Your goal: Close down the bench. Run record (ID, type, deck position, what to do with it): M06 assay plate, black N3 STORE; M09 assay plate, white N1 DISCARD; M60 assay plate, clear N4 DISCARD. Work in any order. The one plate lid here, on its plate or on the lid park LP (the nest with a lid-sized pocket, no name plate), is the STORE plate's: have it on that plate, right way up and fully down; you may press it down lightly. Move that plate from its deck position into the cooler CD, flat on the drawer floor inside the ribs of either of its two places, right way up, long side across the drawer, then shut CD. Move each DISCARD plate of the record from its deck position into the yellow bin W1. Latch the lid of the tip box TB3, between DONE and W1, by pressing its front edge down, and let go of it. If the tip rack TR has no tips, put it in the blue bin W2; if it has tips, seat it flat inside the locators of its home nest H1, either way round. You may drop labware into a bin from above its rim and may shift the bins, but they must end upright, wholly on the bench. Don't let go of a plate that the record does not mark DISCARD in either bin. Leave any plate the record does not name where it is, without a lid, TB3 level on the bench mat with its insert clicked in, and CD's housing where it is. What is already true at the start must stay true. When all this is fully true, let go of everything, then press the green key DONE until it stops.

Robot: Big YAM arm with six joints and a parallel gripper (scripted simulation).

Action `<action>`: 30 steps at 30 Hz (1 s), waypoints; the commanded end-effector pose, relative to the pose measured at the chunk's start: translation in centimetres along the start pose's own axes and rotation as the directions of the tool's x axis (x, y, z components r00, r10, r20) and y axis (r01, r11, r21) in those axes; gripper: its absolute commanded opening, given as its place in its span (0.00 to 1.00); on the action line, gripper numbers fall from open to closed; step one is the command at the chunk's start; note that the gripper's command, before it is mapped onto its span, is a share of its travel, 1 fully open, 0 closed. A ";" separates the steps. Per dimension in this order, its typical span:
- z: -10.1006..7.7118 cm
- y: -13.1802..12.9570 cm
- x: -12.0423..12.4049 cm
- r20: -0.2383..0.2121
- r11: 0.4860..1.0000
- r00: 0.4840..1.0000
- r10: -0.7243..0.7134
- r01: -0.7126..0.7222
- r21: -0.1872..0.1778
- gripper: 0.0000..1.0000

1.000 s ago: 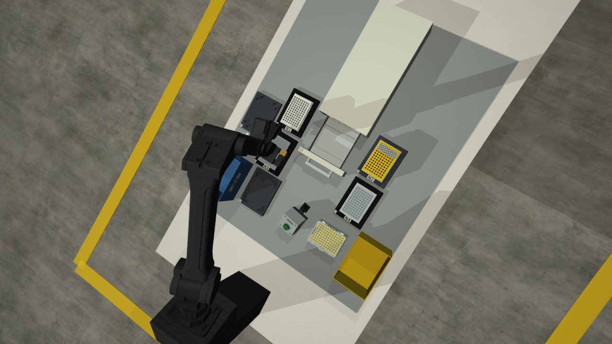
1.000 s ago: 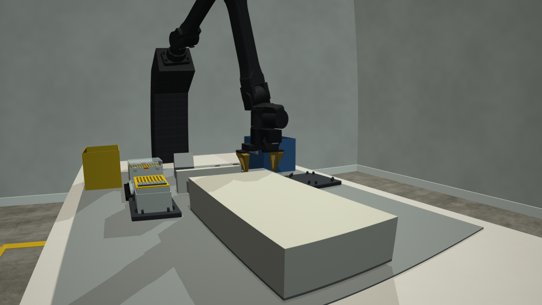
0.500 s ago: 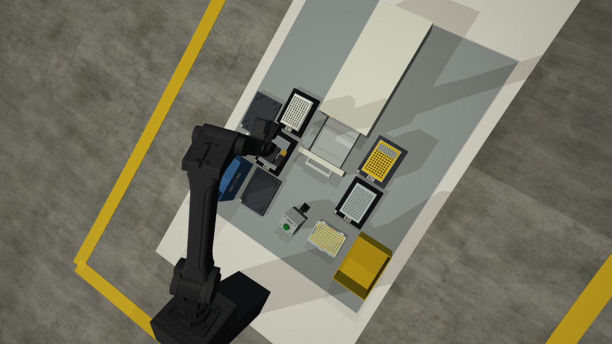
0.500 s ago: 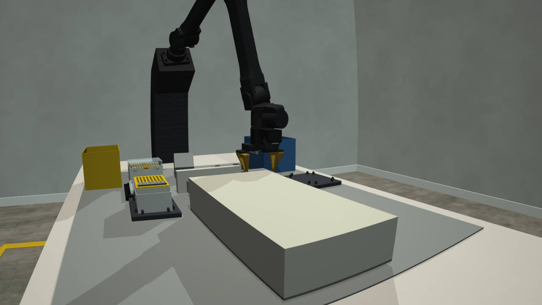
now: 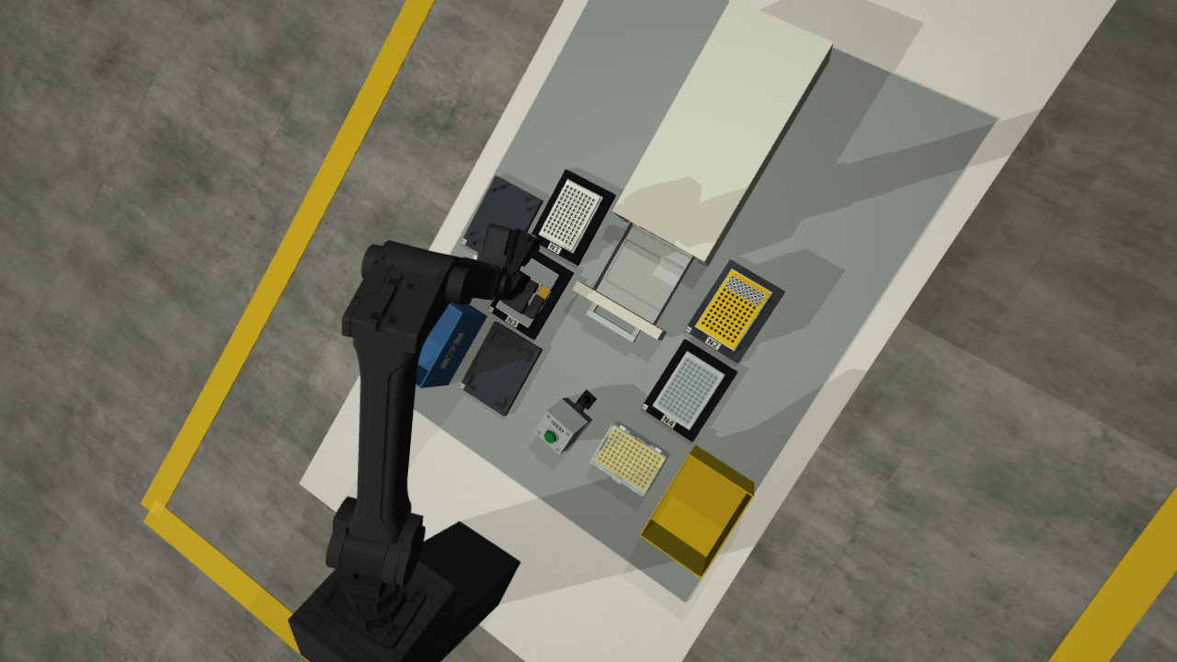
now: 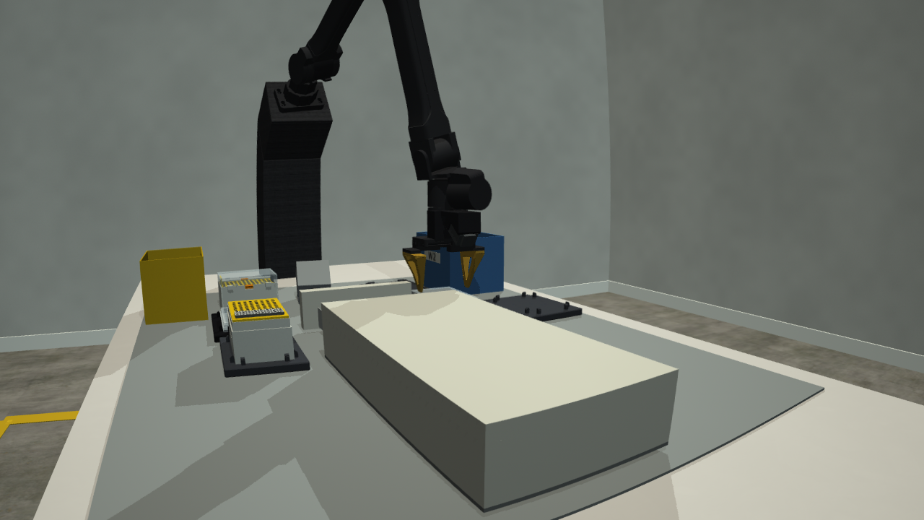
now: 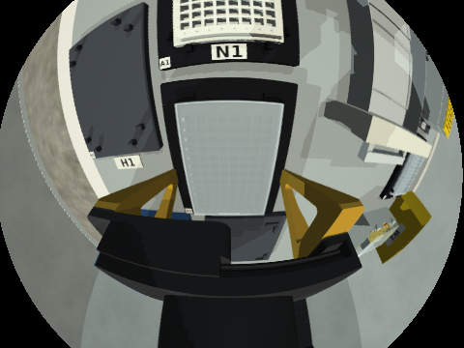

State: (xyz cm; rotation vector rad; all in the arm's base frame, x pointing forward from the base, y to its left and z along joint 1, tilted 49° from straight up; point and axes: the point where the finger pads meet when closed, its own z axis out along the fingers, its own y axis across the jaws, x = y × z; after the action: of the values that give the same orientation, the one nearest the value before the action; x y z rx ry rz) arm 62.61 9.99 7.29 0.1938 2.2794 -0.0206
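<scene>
My gripper is open over nest N3, fingers either side of the translucent lid, which covers the plate there; whether it is fully down cannot be told. White plate sits on N1, clear plate on N4. Tip rack TR stands on N2, with grey tips visible at one end. Cooler drawer is open, with no plate visible in it. Tip box TB3 has its clear lid lowered; the latch state is unclear. Home nest H1 is empty.
Lid park LP is empty. Blue bin W2 is close beside the arm. DONE key stands left of TB3. Yellow bin W1 is beyond TB3. Cooler housing stands behind the drawer.
</scene>
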 end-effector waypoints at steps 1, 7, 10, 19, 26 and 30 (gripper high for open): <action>-1.5 0.6 -0.7 0.011 1.000 1.000 0.006 -0.006 -0.007 1.00; -2.4 1.0 -0.6 0.011 1.000 1.000 0.004 -0.004 -0.012 1.00; -0.9 0.3 0.9 -0.022 1.000 1.000 0.001 -0.001 0.005 1.00; -3.6 0.7 -0.7 0.012 1.000 1.000 0.007 -0.007 -0.009 1.00; -4.0 0.9 -0.2 0.003 1.000 1.000 0.002 -0.002 -0.010 1.00; -4.8 0.7 -0.6 0.011 1.000 1.000 0.006 -0.006 -0.009 1.00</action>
State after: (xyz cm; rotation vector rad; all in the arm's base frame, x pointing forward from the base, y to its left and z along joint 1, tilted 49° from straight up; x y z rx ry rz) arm 60.02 10.19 9.29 0.1916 2.2840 -0.0244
